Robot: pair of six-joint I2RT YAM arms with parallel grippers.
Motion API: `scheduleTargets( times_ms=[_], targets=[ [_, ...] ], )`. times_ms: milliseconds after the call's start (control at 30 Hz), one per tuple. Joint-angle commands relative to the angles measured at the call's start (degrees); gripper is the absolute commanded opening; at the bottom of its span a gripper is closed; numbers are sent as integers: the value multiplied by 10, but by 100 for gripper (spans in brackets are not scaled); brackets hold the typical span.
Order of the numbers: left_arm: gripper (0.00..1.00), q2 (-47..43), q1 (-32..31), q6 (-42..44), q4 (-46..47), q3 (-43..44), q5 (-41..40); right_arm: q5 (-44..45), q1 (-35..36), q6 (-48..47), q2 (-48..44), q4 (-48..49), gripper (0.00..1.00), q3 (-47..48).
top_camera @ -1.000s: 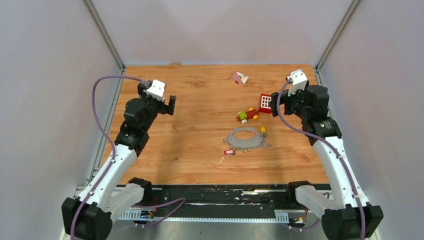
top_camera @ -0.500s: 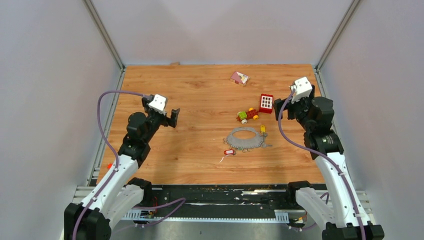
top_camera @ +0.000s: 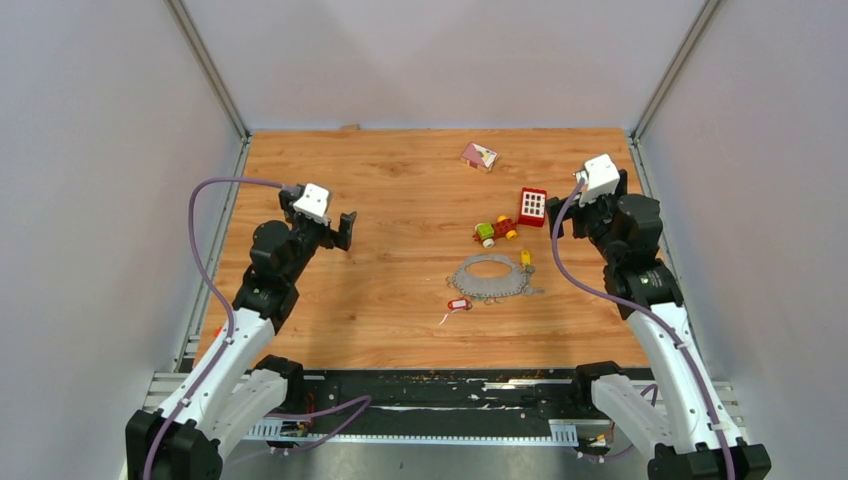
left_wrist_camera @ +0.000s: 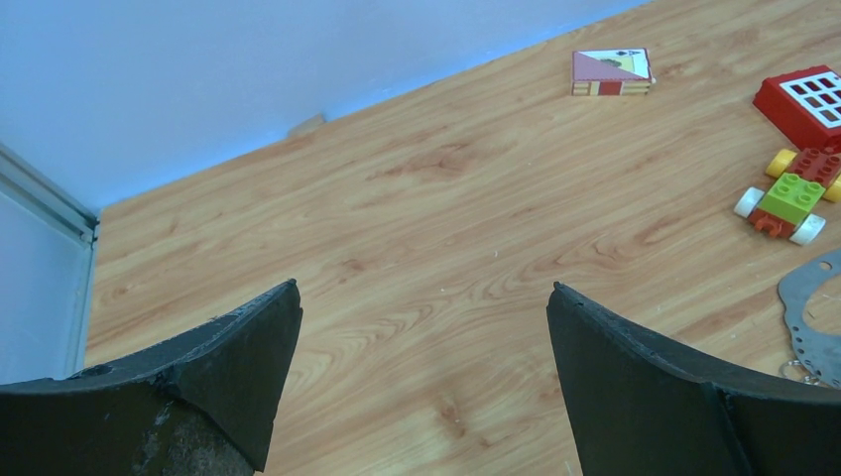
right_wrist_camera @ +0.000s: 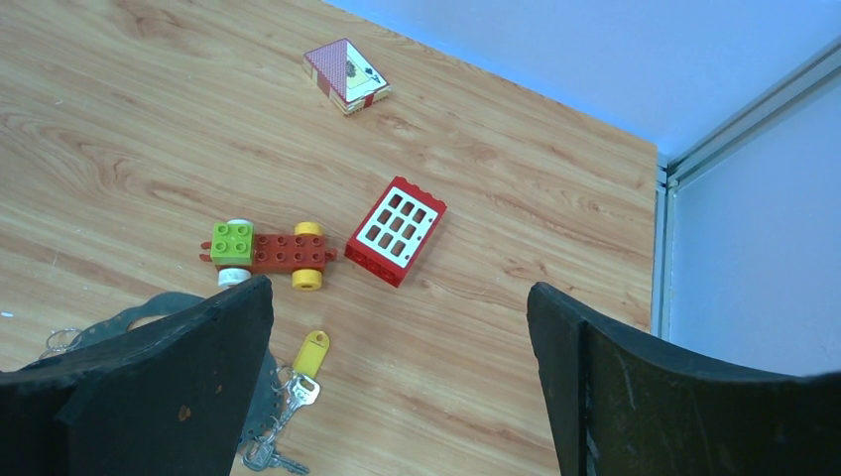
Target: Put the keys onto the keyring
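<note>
Both pincers are held spread wide and empty: the left gripper (left_wrist_camera: 421,297) well left of the objects, the right gripper (right_wrist_camera: 399,288) just right of the red window block (right_wrist_camera: 397,230). No step is seen done. The keyring (top_camera: 490,288) lies flat, the yellow-tagged key (right_wrist_camera: 310,354) at its right edge, the red-tagged key (top_camera: 459,304) just off its near-left edge; whether either is threaded cannot be told. Since a second ago both arms have been drawn back slightly; no object was shifted.

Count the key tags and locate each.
2: the yellow plastic key tag lies by the grey chain-edged metal keyring's right side; the red-orange plastic key tag off its near-left edge.
</note>
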Motion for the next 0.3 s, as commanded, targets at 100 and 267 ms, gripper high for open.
scheduleTargets(
  times_ms=[100, 267],
  targets=[
    [100, -5, 3, -1, 9, 18, 3, 12, 2, 3, -11, 24, 100, 1],
    [100, -7, 3, 2, 12, 15, 9, 16, 2, 7, -12, 24, 100, 1]
  ],
)
